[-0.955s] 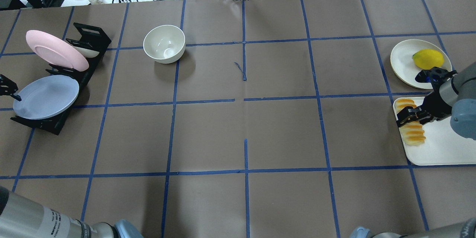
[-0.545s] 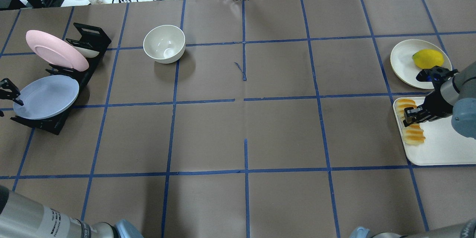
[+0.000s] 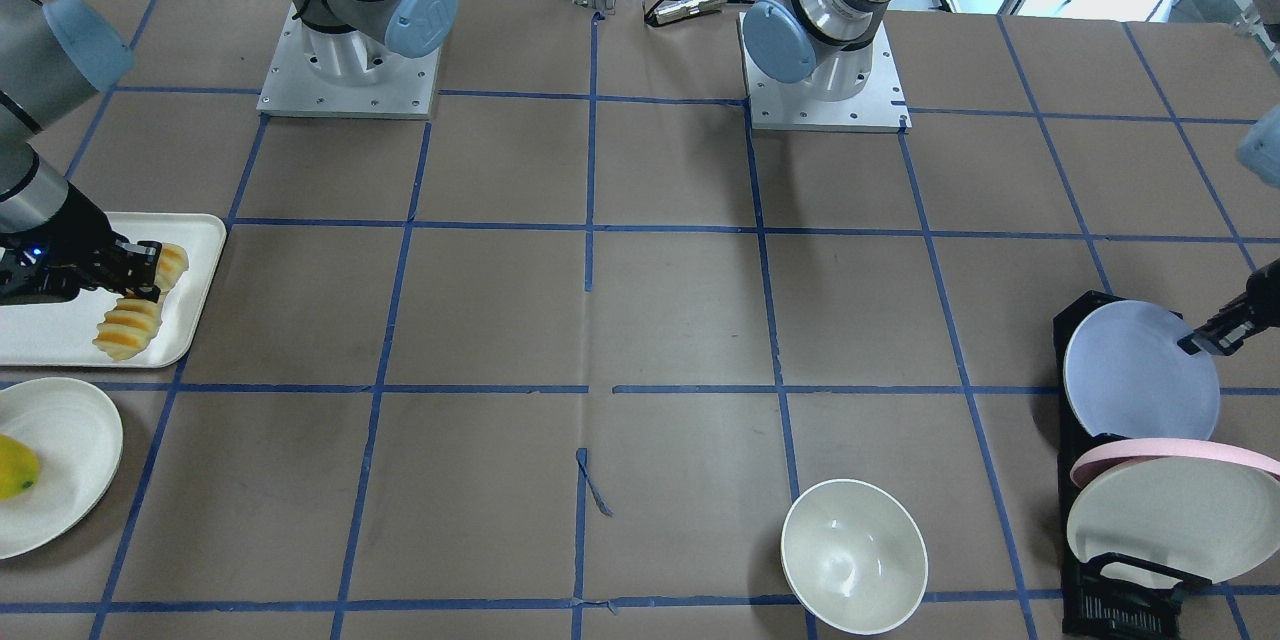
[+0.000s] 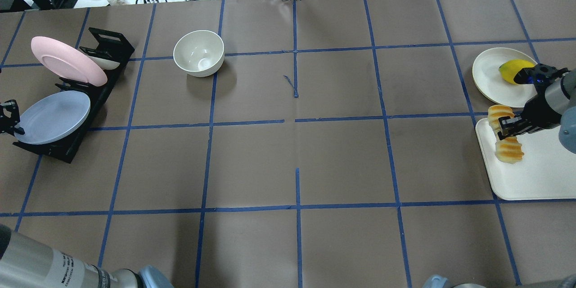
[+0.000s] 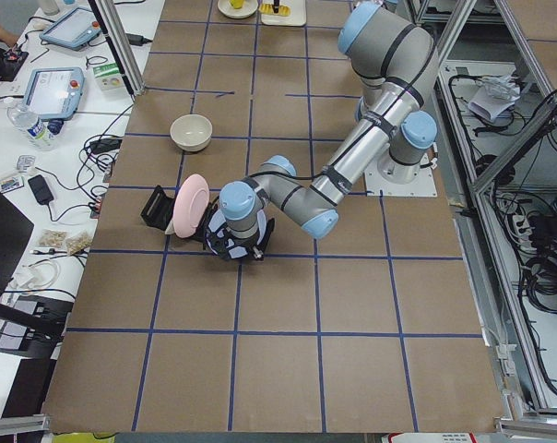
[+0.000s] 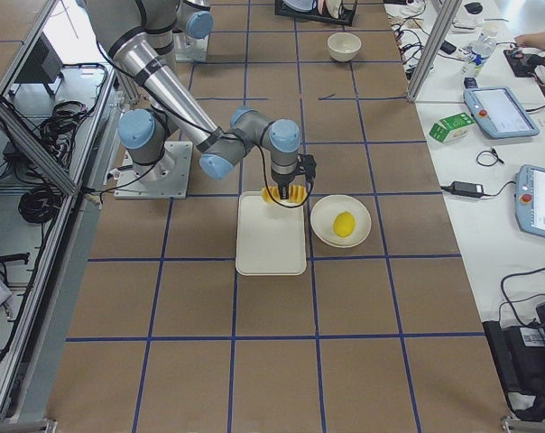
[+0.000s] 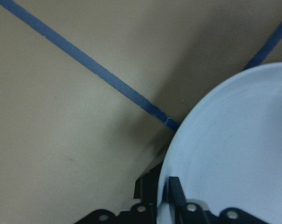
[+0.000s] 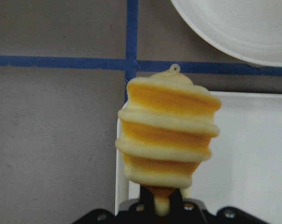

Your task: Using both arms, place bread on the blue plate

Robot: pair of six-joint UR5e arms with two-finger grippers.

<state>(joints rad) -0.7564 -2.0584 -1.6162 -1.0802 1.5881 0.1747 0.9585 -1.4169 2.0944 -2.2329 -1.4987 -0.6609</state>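
The bread [image 4: 509, 152], a ridged loaf with orange tops, hangs across my right gripper [image 4: 507, 127], which is shut on its middle and holds it above the white tray's [image 4: 535, 175] left edge. The right wrist view shows the bread [image 8: 166, 135] standing out from the fingers. In the front view the bread [image 3: 125, 330] is at far left. The pale blue plate [image 4: 54, 117] leans in a black rack [image 4: 90, 99]. My left gripper [image 4: 9, 117] is shut on its left rim; the left wrist view shows the plate [image 7: 234, 140] edge between the fingers.
A pink plate [image 4: 67, 60] and a white one stand in the same rack. A white bowl [image 4: 198, 52] sits at the back left of centre. A cream plate [image 4: 490, 76] with a yellow fruit [image 4: 510, 69] lies just behind the tray.
My right gripper has lifted the bread off the tray and moved it slightly back. My left gripper has closed in on the blue plate's rim, and the plate has shifted a little.
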